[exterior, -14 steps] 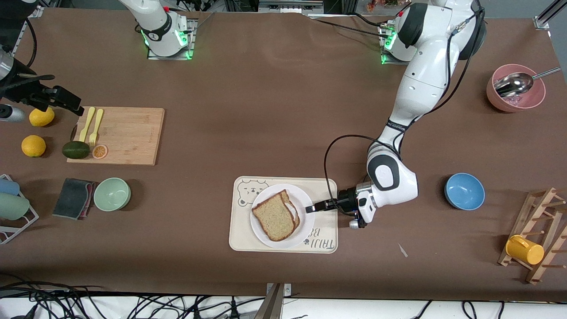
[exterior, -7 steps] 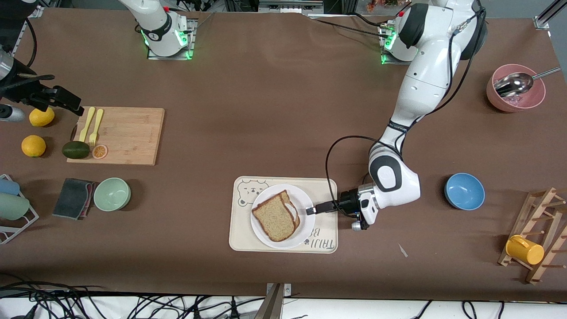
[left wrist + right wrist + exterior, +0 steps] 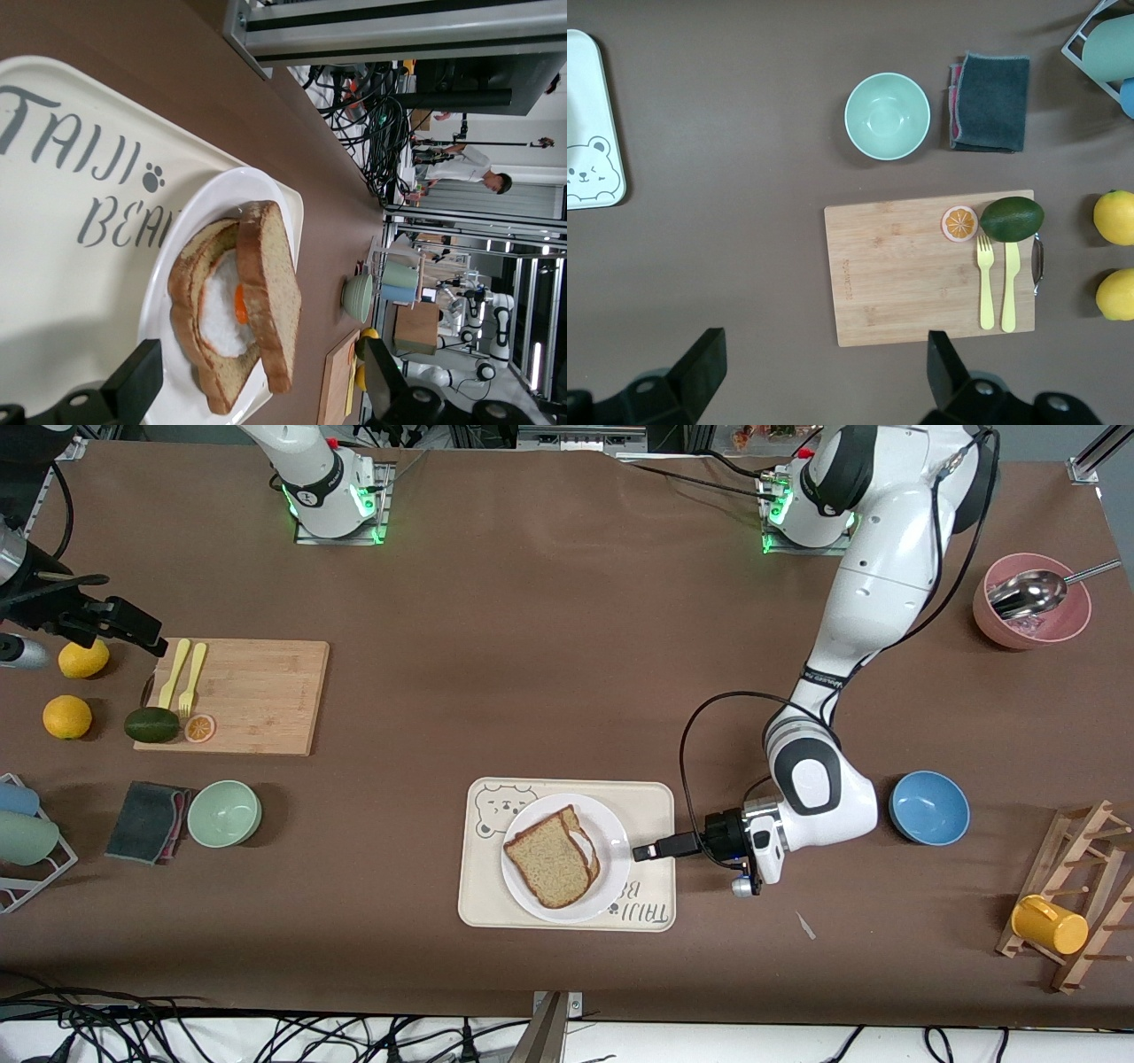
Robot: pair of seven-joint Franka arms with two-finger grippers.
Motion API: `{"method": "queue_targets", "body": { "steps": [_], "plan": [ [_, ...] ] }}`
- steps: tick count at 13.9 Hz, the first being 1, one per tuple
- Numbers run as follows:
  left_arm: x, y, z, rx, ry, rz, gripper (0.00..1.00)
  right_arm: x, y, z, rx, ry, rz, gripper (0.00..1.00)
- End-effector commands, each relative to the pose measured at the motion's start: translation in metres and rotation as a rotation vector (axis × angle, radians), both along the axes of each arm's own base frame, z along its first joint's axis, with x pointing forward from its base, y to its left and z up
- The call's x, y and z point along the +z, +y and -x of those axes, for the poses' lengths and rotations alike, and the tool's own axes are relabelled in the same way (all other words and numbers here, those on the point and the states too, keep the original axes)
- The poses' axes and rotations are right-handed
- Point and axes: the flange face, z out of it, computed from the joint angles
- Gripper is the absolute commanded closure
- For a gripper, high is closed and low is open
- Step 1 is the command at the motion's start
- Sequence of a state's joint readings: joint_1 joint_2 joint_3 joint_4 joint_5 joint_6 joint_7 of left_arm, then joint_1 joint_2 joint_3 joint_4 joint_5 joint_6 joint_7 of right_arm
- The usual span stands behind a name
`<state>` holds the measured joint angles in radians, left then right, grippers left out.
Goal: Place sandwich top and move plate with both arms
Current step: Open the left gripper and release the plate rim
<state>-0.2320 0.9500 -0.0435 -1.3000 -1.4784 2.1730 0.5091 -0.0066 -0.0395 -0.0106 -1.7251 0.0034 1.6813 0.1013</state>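
Observation:
The sandwich top, a brown speckled slice, lies a little askew on an egg-bearing slice on the white plate. The plate sits on the cream bear tray. My left gripper stands open low over the tray, just off the plate's rim at the left arm's end, holding nothing. In the left wrist view the sandwich top and plate lie ahead of the left gripper. My right gripper waits open and empty over the table by the cutting board; the right gripper shows bare table between its fingers.
A cutting board with yellow cutlery, an avocado and an orange slice sits toward the right arm's end, with two lemons, a mint bowl and a dark cloth. A blue bowl, pink bowl and mug rack stand toward the left arm's end.
My left gripper has opened, let go of the plate's rim and drawn back toward the left arm's end of the table. The plate, the sandwich and the right arm have stayed put.

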Motion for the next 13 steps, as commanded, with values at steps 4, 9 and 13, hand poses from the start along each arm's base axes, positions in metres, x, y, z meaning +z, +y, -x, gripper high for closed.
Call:
{"method": "queue_targets", "body": {
  "steps": [4, 9, 13],
  "plan": [
    [0.091, 0.057, 0.038, -0.104, -0.044, -0.204, 0.00, 0.004, 0.000, 0.006, -0.010, 0.002, -0.015, 0.00],
    [0.173, 0.100, 0.055, -0.314, -0.007, -0.538, 0.00, 0.004, 0.000, 0.006, -0.010, 0.003, -0.015, 0.00],
    [0.223, 0.122, 0.077, -0.460, 0.013, -0.765, 0.00, 0.004, 0.001, 0.006, -0.009, 0.002, -0.015, 0.00]
  ]
}}
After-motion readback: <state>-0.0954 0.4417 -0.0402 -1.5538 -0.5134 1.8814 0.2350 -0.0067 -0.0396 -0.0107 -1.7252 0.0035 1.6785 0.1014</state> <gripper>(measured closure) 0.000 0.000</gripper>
